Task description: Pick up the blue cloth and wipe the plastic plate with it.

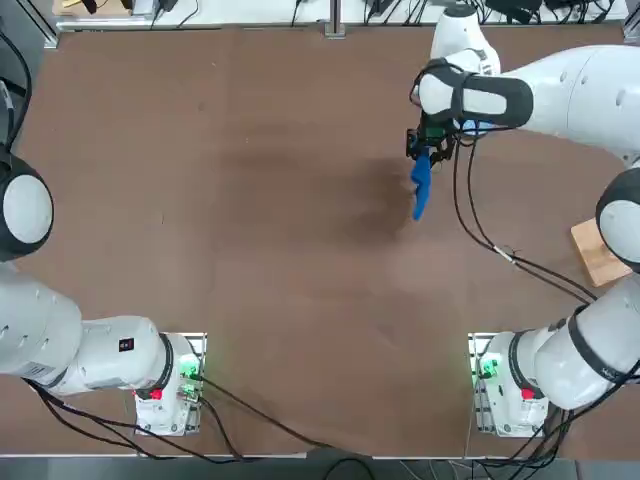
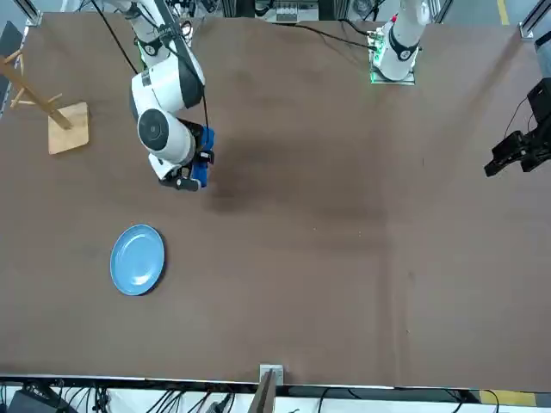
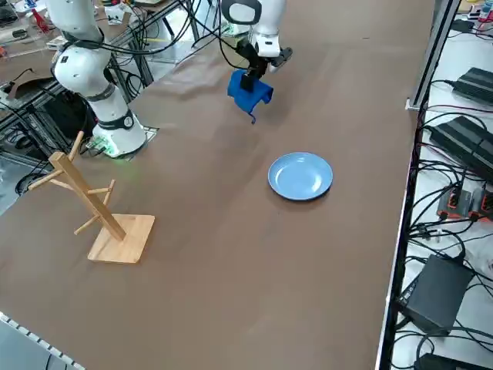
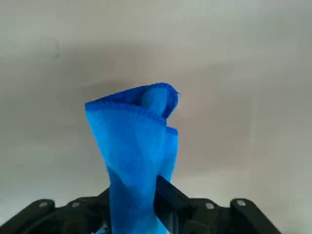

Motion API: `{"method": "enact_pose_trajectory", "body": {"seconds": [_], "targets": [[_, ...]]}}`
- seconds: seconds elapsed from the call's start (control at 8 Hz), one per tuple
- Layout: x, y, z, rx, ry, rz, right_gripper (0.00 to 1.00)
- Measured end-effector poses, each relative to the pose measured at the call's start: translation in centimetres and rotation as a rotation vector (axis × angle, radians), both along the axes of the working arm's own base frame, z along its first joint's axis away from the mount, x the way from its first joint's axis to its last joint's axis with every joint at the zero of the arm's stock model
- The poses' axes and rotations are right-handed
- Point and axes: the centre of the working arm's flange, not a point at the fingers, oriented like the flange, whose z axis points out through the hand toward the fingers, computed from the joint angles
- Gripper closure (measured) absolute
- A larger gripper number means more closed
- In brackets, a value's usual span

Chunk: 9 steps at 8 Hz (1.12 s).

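Blue cloth (image 4: 134, 146) hangs clamped in the right gripper (image 4: 132, 207), raised well apart from the plate (image 3: 300, 176), and its loose folds could swing or bunch, leaving parts unwiped.

Brown-covered table (image 3: 231, 308), round blue plate (image 3: 300, 176) lying on it, wooden rack (image 3: 123, 237) standing nearby

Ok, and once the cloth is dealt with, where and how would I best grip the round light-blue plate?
Probably by the raised rim of the round light-blue plastic plate, coming from above with one finger inside and one outside: it lies flat and wide, with only its edge standing up. The right tool is shut on the royal-blue fabric cloth, so it would need freeing first.
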Motion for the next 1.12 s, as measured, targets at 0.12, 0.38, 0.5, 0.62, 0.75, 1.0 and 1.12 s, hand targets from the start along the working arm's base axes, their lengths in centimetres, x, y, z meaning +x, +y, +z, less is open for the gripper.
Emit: {"method": "enact_pose_trajectory", "body": {"seconds": [0.12, 0.38, 0.5, 0.62, 0.75, 1.0, 1.12], "targets": [[-0.7, 0.2, -1.2, -0.003, -0.008, -0.003, 0.77], [-1.4, -0.1, -4.5, -0.012, -0.02, -0.007, 0.77], [-1.2, -0.2, -6.0, -0.02, -0.023, -0.005, 0.77], [-0.9, -0.4, -7.0, -0.026, -0.024, -0.005, 0.77], [-0.6, -0.4, -7.4, -0.027, -0.026, -0.006, 0.76], [0.7, 0.0, -6.1, -0.015, -0.057, -0.013, 0.47], [1.7, 0.2, -5.0, -0.009, -0.077, -0.03, 0.29]]}}
